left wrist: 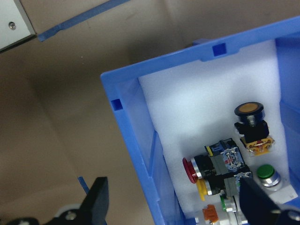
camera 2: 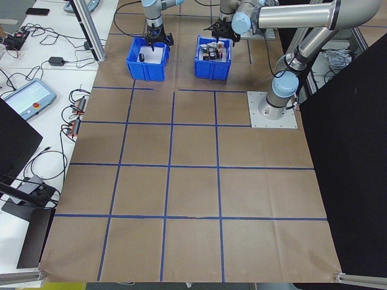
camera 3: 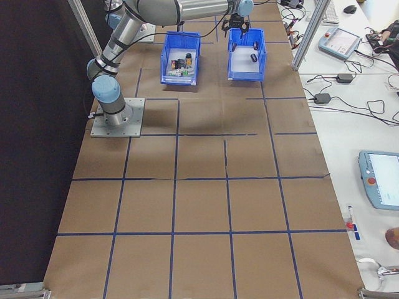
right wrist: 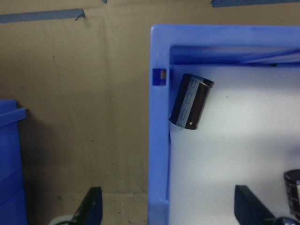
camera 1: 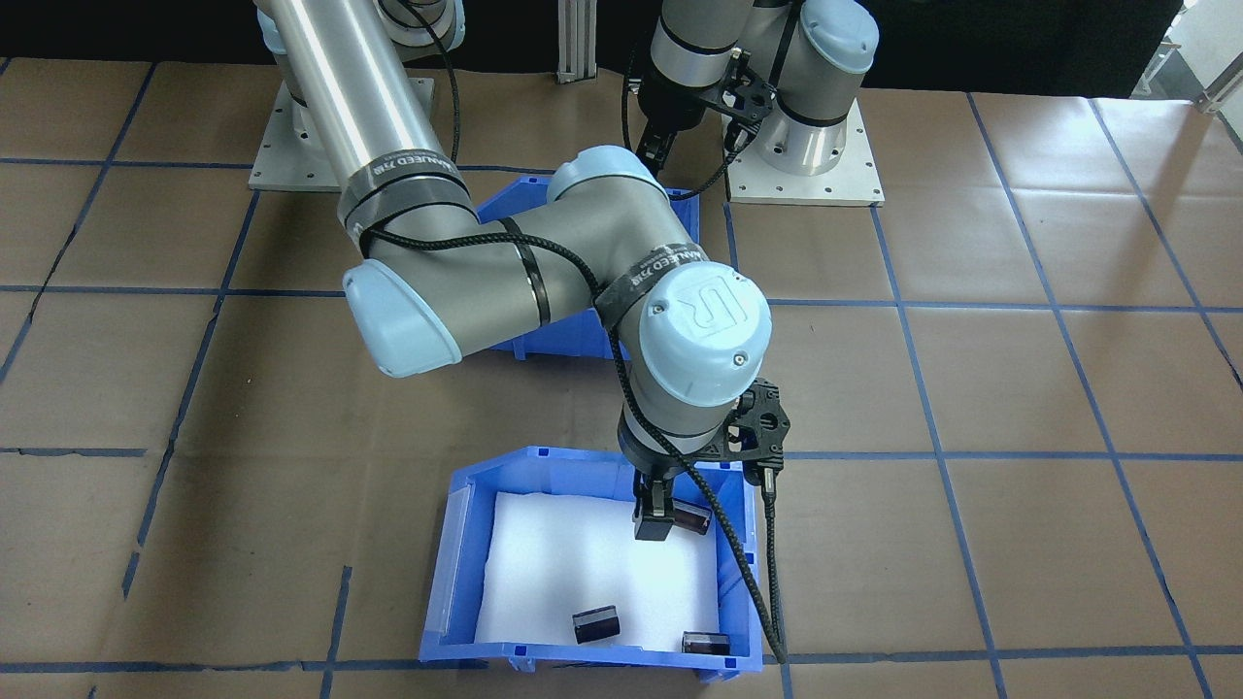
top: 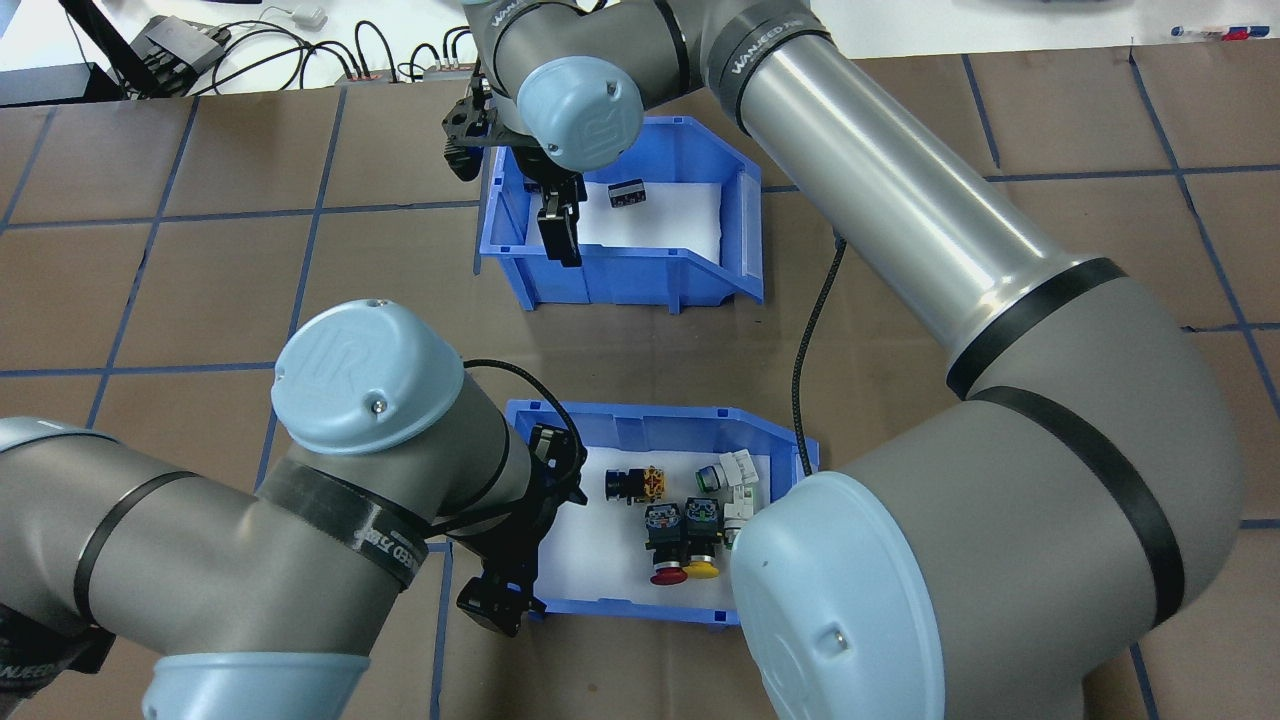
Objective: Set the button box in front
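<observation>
While the button box (top: 640, 425) sat near our base at six o'clock on the counter (top: 200, 280), behind the other blue bin (top: 600, 275) at twelve, we judged the grasp step in hand. Our left tool (left wrist: 171, 206) straddled its wall, jaws wide; our right tool (right wrist: 166, 211), also wide, straddled the far bin's. Next we had to close and swap.

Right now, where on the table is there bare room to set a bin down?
The brown table is bare past the two bins, out to its far end. The strip between the button box and the bin of black cylinders is narrow, and both arms crowd over the bins.
</observation>
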You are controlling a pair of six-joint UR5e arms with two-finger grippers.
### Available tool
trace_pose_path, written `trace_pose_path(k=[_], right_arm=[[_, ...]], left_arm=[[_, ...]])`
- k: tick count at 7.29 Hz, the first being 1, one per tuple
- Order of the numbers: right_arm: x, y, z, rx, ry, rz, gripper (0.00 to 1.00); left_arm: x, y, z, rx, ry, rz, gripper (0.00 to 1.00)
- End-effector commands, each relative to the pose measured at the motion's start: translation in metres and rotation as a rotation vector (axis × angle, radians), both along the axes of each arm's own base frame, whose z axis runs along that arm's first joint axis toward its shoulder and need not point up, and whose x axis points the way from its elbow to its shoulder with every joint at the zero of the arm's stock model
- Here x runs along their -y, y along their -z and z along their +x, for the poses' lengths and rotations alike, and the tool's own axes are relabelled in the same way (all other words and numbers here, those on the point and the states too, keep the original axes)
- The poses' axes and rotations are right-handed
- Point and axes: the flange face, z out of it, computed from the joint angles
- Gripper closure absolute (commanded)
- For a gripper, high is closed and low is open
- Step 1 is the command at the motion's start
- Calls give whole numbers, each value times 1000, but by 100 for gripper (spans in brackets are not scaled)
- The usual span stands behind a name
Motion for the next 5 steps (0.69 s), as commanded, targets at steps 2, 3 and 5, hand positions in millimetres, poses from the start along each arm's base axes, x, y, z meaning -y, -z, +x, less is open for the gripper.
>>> trace_pose_path(k=[2,3,5], right_arm=[[-12,44,-5,11,8,-36,0],[-16,39,-6,16,11,-53,0],[-19,33,-9,19,29,-60,7]], left_arm=[[-20,19,-11,25,-68,40,1],[-22,25,-13,31,-93,50,1],[-24,45,-14,16,-155,18,1]])
